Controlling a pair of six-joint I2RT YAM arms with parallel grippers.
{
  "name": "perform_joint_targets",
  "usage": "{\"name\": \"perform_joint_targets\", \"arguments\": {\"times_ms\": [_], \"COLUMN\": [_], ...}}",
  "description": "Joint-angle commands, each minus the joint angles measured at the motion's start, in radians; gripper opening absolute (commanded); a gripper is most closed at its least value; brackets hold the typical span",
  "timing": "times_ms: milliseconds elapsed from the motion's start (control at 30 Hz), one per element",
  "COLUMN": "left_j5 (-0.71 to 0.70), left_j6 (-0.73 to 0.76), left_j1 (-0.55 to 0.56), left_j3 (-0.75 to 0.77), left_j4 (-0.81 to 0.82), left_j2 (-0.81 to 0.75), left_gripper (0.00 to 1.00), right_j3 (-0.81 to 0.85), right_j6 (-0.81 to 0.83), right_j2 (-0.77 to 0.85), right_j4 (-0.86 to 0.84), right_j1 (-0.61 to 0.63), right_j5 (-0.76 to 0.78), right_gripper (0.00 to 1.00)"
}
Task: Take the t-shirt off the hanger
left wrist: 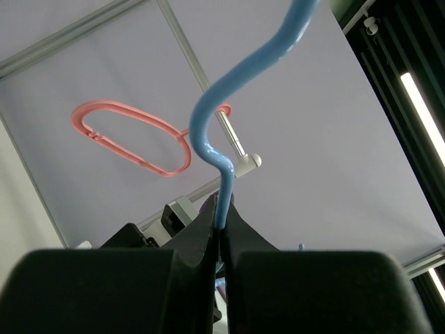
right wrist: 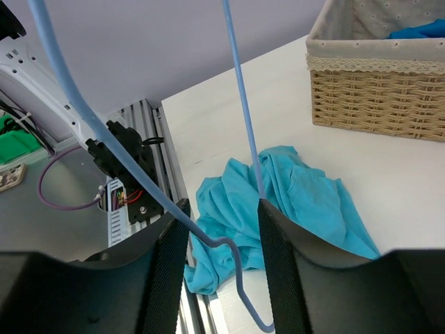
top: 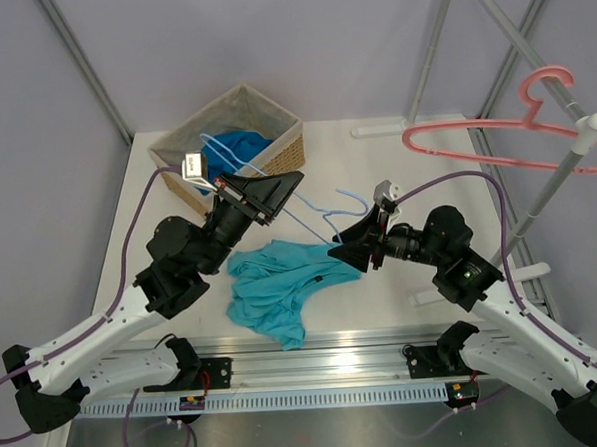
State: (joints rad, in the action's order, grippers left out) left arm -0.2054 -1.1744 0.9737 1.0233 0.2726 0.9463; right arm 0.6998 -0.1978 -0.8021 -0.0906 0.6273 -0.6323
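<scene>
Left gripper [left wrist: 221, 236] is fully shut on the hanger [left wrist: 222, 198], pinching the thin light-blue wire just below its S-bend. In the top view we see that gripper raised above the tabletop [top: 396, 168] around 10 o'clock from the centre, with the wire slanting down from it toward 4 o'clock. Right gripper [right wrist: 222, 209] has its jaws apart, roughly half spread. The hanger wire passes through the gap and a curved end of it hangs just below the fingers; nothing looks clamped there. The t-shirt [top: 272, 290] is a crumpled teal heap on the tabletop at about 6 o'clock, near the front rail, with the right gripper's tip over its 2 o'clock edge. From the right wrist view one straight run of wire drops in front of the fabric; we can't tell whether it touches the cloth. The wicker basket [right wrist: 375, 97] sits at 11 o'clock on the tabletop with a royal-blue cloth [top: 239, 146] inside. A pink hanger [top: 409, 138] hangs on the rack off the tabletop at 2 o'clock, well apart from both arms.
</scene>
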Motion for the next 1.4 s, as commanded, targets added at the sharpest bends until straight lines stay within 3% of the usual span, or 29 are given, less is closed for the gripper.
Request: {"name": "perform_joint_targets", "arguments": {"times_ms": [0,33,133,167,333,367,400,433,500,533,567,700,767,900,1067,1267,1367], "left_j5": [-0.086,-0.106,-0.117,-0.118,-0.127,-0.127,-0.126,-0.124,-0.111,-0.105,-0.1,-0.045,-0.011,0.092,0.17,0.118,0.071], "left_j6": [-0.04,-0.068,-0.079,-0.073,-0.09,-0.085,-0.076,-0.071,-0.039,-0.03,-0.021,-0.007,-0.005,0.045,0.192,0.321,0.465], "left_j1": [-0.001,-0.001,-0.001,-0.001,-0.001,-0.001,-0.001,-0.001,-0.001,-0.001,-0.001,-0.001,-0.001,-0.001,-0.001,-0.001,-0.001], "left_j3": [-0.09,-0.109,-0.134,-0.128,-0.124,-0.124,-0.124,-0.123,-0.121,-0.123,-0.123,-0.126,-0.123,-0.108,-0.13,-0.178,-0.132], "left_j4": [0.108,0.126,0.151,0.134,0.134,0.137,0.139,0.137,0.135,0.135,0.139,0.14,0.139,0.088,0.025,-0.154,-0.379], "left_j2": [-0.05,-0.056,-0.064,-0.063,-0.067,-0.066,-0.07,-0.072,-0.075,-0.075,-0.076,-0.066,-0.052,-0.041,-0.066,-0.153,-0.178], "left_gripper": [0.0,0.0,0.0,0.0,0.0,0.04,0.17,0.53,0.79,0.79,0.87,0.91,0.92,0.99,0.99,0.99,0.99], "right_j3": [-0.025,-0.031,-0.036,-0.04,-0.072,-0.078,-0.083,-0.091,-0.097,-0.1,-0.102,-0.086,-0.027,0.09,0.216,0.427,0.529], "right_j6": [0.011,0.005,-0.009,-0.017,-0.06,-0.071,-0.08,-0.097,-0.132,-0.144,-0.156,-0.206,-0.23,-0.23,-0.252,-0.282,-0.282], "right_j2": [0.018,0.023,0.037,0.04,0.064,0.075,0.086,0.108,0.154,0.171,0.19,0.262,0.262,0.225,0.129,-0.089,-0.179], "right_j4": [-0.07,-0.074,-0.074,-0.072,-0.124,-0.129,-0.13,-0.127,-0.094,-0.093,-0.078,-0.019,0.107,0.264,0.397,0.436,0.437], "right_j1": [0.031,0.04,0.058,0.06,0.06,0.06,0.06,0.06,0.061,0.06,0.06,0.06,0.058,0.06,0.06,0.061,0.06], "right_j5": [0.068,0.084,0.124,0.143,0.089,0.088,0.088,0.098,0.134,0.149,0.166,0.261,0.385,0.517,0.706,0.828,1.029], "right_gripper": [0.47,0.43,0.17,0.0,0.0,0.0,0.0,0.0,0.0,0.0,0.0,0.0,0.0,0.0,0.0,0.0,0.0]}}
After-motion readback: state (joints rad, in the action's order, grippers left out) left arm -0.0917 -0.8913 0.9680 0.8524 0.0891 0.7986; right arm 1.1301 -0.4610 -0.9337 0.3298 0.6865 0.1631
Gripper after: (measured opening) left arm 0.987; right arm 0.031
